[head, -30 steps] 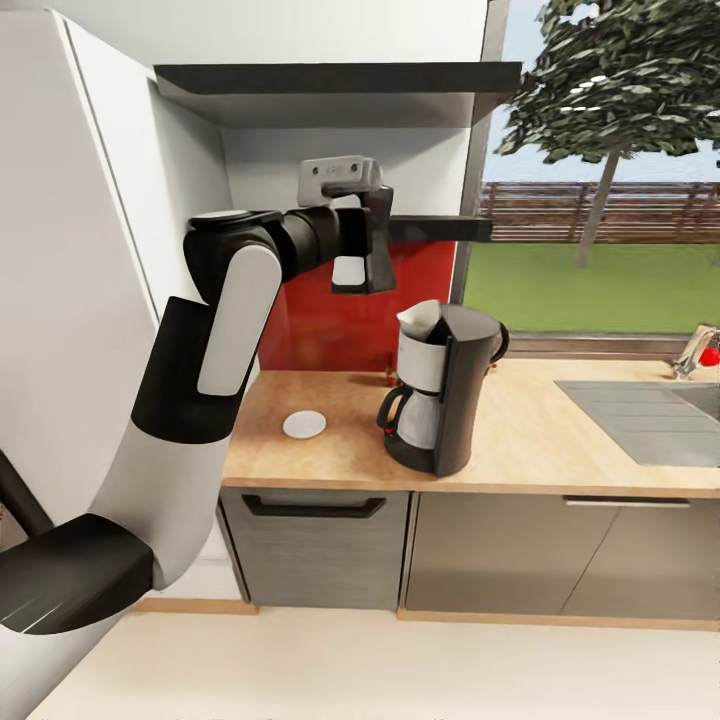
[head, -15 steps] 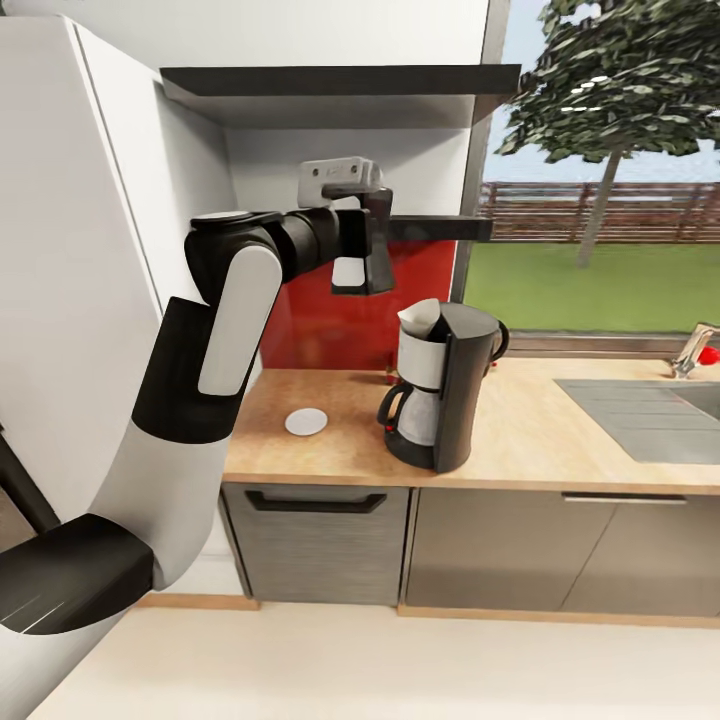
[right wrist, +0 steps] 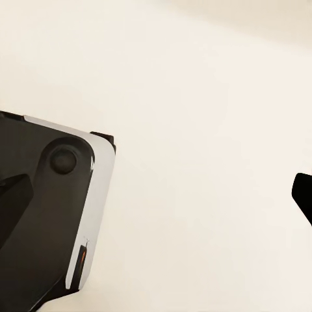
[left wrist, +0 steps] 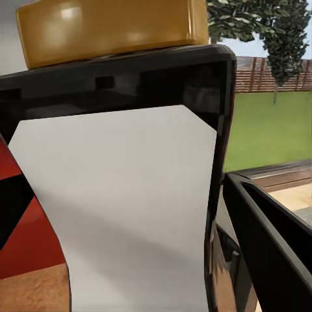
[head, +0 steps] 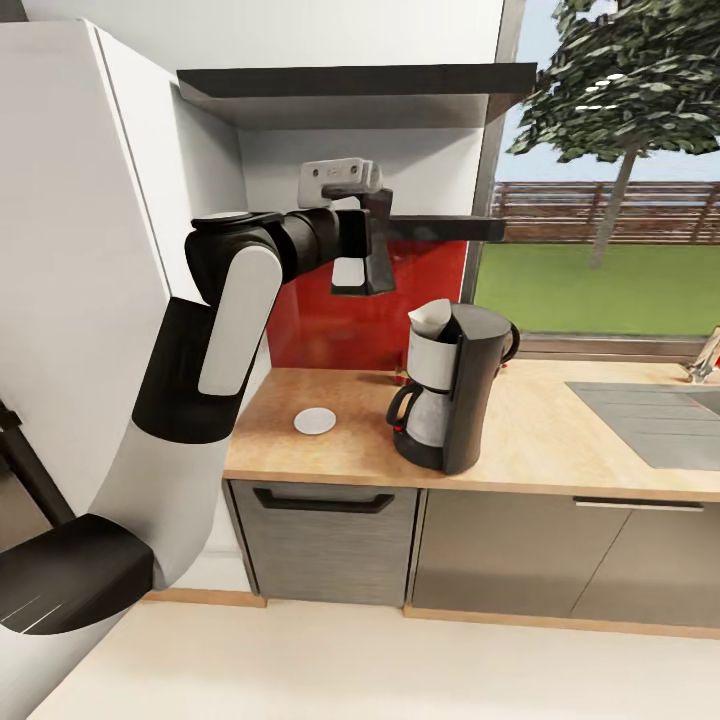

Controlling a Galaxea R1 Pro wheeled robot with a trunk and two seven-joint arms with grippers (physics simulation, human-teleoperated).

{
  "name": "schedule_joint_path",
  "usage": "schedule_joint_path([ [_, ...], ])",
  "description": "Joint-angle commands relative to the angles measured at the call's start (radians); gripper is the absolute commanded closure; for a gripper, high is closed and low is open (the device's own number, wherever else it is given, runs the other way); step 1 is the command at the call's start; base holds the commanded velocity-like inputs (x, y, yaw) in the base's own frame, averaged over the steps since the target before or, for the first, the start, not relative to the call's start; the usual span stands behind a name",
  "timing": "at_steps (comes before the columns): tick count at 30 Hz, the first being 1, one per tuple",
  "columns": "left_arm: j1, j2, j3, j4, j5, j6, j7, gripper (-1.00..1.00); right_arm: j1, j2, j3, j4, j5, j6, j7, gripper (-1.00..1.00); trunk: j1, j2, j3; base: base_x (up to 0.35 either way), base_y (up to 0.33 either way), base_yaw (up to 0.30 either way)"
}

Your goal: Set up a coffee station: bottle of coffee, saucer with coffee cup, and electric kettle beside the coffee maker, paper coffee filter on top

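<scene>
The left gripper [head: 362,272] has its jaws clamped on the small dark brown bottle of coffee with a yellow cap and white label [left wrist: 123,195], holding it in the air level with the thin glossy black kitchen shelf [head: 440,229] and above the light-brown wood-look table [head: 530,440]. In the left wrist view the yellow cap sits past the black finger [left wrist: 130,78] and the label faces the camera; no writing can be read on it.

Below and to the right stands the tall dark grey coffee maker with glass carafe [head: 452,397], an off-white paper coffee filter [head: 428,318] already perched on its top. A small round white saucer [head: 314,421] lies on the table to its left, well apart from it.

The step in hand looks like carrying the bottle from shelf to table. The next move calls for lowering it upright beside the machine, clear of the saucer.

Whether the right gripper's jaws are open or closed cannot be told.
</scene>
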Motion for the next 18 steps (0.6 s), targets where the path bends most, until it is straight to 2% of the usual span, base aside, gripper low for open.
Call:
schedule_joint_path([
  [1,-0.001,0.0,0.0,-0.001,0.01,0.002,0.01,1.0,-0.001,-0.001,-0.009,0.001,0.003,-0.003,0.006,-1.0,0.001,-0.002,-0.002,0.0,0.0,0.002],
  [18,-0.001,0.0,-0.002,0.001,0.01,0.002,0.011,1.0,-0.001,0.0,-0.007,0.001,0.004,-0.003,0.005,-1.0,0.001,-0.002,-0.002,0.0,0.0,0.0],
])
